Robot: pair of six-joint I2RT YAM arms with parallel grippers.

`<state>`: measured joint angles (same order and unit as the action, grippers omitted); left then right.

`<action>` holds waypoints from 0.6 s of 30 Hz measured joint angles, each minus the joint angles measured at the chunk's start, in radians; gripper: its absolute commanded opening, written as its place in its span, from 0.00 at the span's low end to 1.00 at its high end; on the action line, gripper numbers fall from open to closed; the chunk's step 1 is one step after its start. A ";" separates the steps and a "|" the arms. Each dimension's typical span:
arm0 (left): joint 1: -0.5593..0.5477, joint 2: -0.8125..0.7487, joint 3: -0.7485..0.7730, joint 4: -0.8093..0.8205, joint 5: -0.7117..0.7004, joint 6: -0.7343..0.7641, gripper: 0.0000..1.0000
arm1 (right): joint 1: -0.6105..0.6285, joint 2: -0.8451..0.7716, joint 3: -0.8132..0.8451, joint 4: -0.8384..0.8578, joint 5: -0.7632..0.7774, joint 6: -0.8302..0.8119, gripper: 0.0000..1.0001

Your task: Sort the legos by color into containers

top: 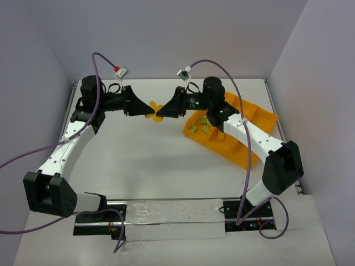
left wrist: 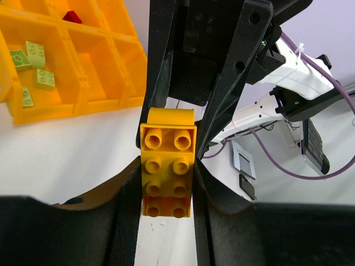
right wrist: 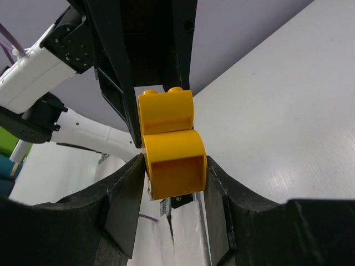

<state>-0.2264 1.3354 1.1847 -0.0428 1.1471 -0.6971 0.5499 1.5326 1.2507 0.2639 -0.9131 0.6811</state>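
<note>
Green legos (left wrist: 34, 66) and a red one (left wrist: 71, 16) are in the tray (left wrist: 77, 108) already; left gripper (left wrist: 166, 183) and right gripper (right wrist: 176, 177) both pinch the yellow stack (top: 155, 110).

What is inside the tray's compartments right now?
Several light green bricks in one compartment of the tray, a red brick in another. The right arm hides other compartments from above.

A robot lab — a white worktop (top: 150, 166) boxed in by plain grey walls (top: 166, 33), with two robot arms (top: 61, 155) and purple cables (top: 242, 105).
</note>
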 measured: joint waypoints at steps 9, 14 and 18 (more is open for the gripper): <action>-0.005 0.000 0.000 -0.035 0.003 0.034 0.00 | -0.005 -0.021 -0.073 0.070 0.004 0.009 0.00; -0.027 0.005 0.007 -0.096 0.004 0.075 0.00 | -0.017 -0.085 -0.173 0.103 0.016 -0.011 0.00; -0.003 0.005 0.050 -0.122 -0.007 0.082 0.00 | -0.070 -0.139 -0.274 0.033 0.019 -0.071 0.00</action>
<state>-0.2298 1.3407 1.2343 -0.1646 1.1404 -0.6148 0.4796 1.3933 0.9770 0.2969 -0.8940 0.6105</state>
